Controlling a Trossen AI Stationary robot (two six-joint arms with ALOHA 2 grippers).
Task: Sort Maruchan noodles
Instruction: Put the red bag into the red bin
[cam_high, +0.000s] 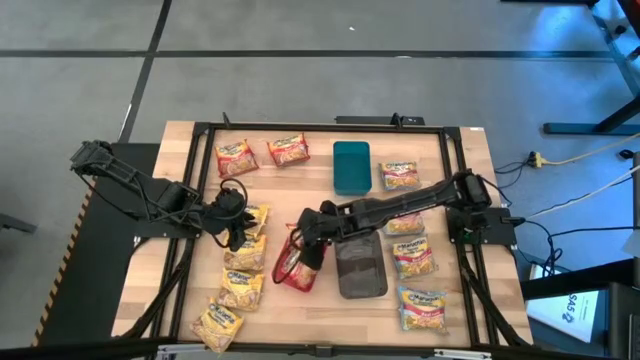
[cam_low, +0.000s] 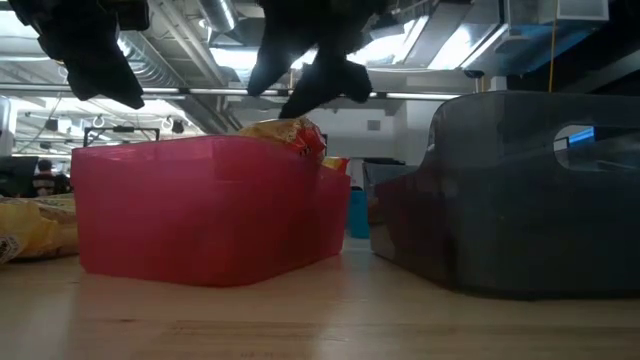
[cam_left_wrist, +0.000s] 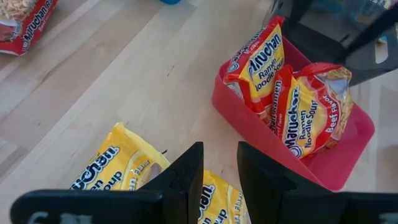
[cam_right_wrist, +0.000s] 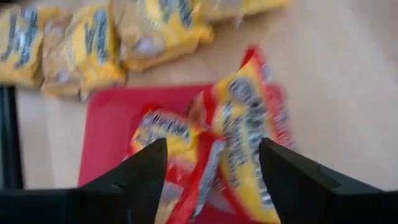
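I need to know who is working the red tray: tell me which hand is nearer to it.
Right. The right hand hangs open just above the red tray, over the red packets inside. The left hand is off to the tray's side, above the yellow packets.

Red packets (cam_right_wrist: 249, 143) blurred, edge-cropped

Floor: I see a grey floor (cam_high: 300, 25) all around the table, with dark lines crossing it.
Table: I see a light wooden table top (cam_high: 470, 150) with a black frame (cam_high: 320, 127) along its edges.
Cables: I see wires (cam_high: 580, 160) lying on the floor beside the table.
Ceiling: In the low view I see pipes and beams (cam_low: 190, 40) up high.
Light: I see bright ceiling lights (cam_low: 400, 45) behind the table.
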